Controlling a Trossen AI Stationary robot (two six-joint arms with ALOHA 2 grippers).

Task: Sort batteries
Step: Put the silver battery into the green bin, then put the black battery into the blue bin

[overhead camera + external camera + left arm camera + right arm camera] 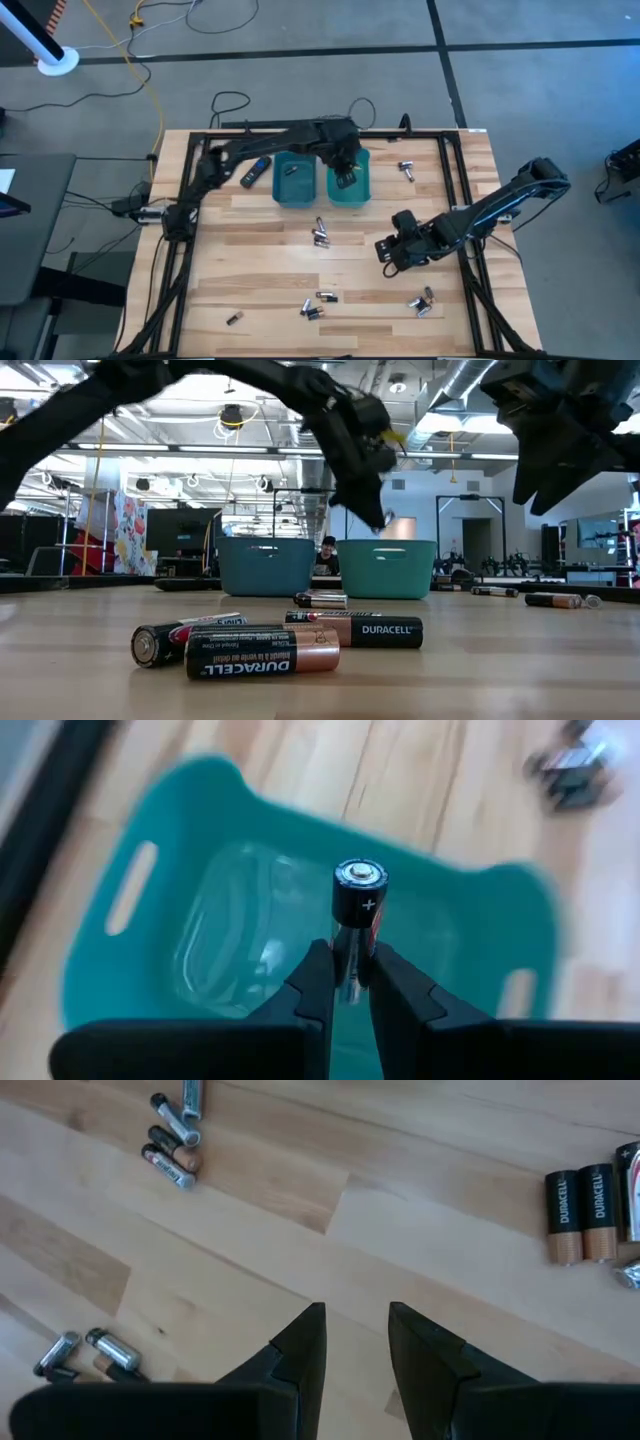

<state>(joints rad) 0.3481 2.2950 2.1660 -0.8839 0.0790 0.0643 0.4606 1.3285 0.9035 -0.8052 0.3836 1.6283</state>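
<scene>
My left gripper [345, 172] hangs above the right teal bin [352, 190] and is shut on a dark battery [357, 910], whose plus end faces the wrist camera. That bin [180, 870] fills the left wrist view below it. A second, bluer bin [294, 180] stands beside it. My right gripper [386, 254] is open well above bare wood [357, 1320], touching nothing. Loose batteries lie on their sides in small groups on the table [320, 236] [314, 304] [421, 301] [405, 170], with one alone [234, 318]. My left gripper pinches the dark battery between its two fingers [316, 978], gripping the cell's lower half [347, 952]. The plus end [360, 875] sticks out past the fingertips. The battery is lifted clear above the right bin, its length running along the fingers.
A flat black device with a blue button [256, 172] lies left of the bins. Black frame rails [455, 180] run along the table's sides. In the low view, large Duracell cells [262, 651] lie close in front, and a person [327, 552] shows between the bins, far behind.
</scene>
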